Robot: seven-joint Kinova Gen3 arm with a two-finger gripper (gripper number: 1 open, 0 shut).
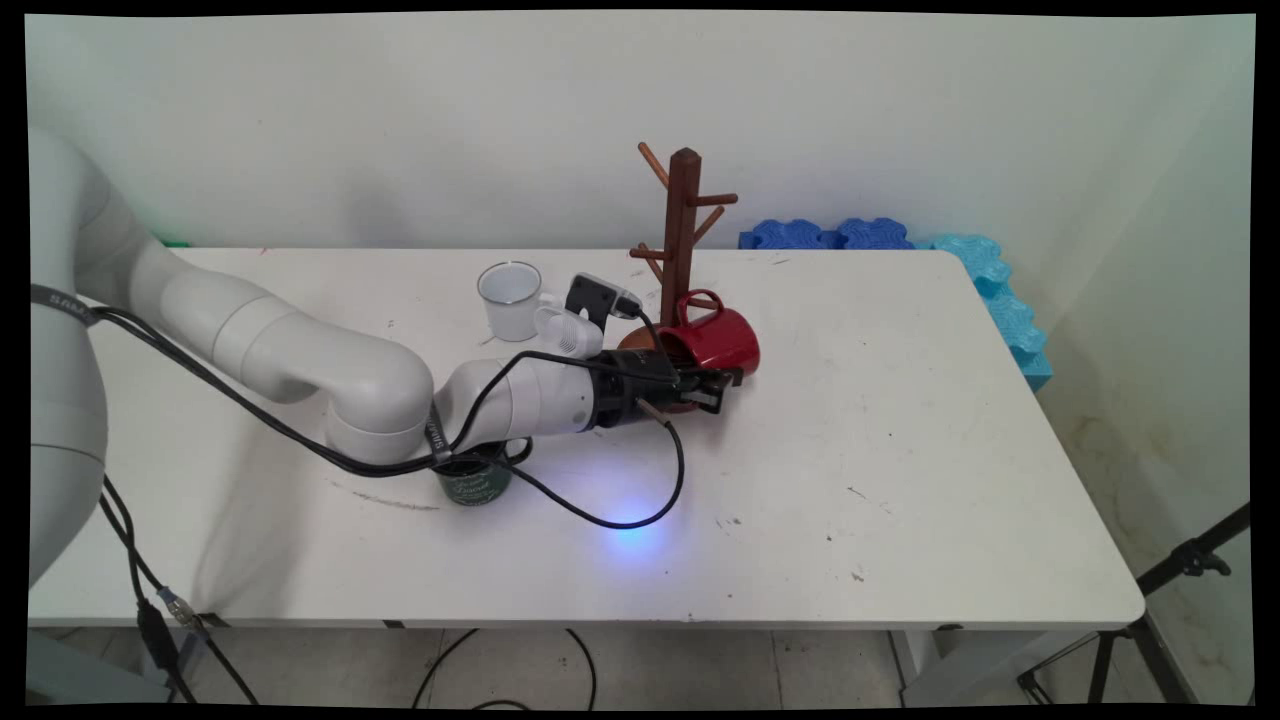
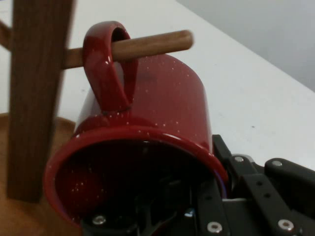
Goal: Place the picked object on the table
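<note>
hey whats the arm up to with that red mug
The arm reaches low across the white table and its pincer grips the rim of the red mug, one finger inside the mouth and one outside. The mug lies tilted on its side, its handle threaded over a low peg of the wooden mug tree. A white cup stands behind the arm, and a dark green mug sits beneath its forearm.

Bench (image 1: 900, 480) right of the rack (image 1: 682, 235) and along the near edge is open. The rack's post and pegs block the far centre; a red mug (image 1: 715, 340) hangs by its handle on a low peg (image 2: 147, 45), closing that side. White cup (image 1: 510, 298) stands left of the rack. Green mug (image 1: 473, 483) sits under the arm, with slack cable (image 1: 610, 515) beside it.
</note>
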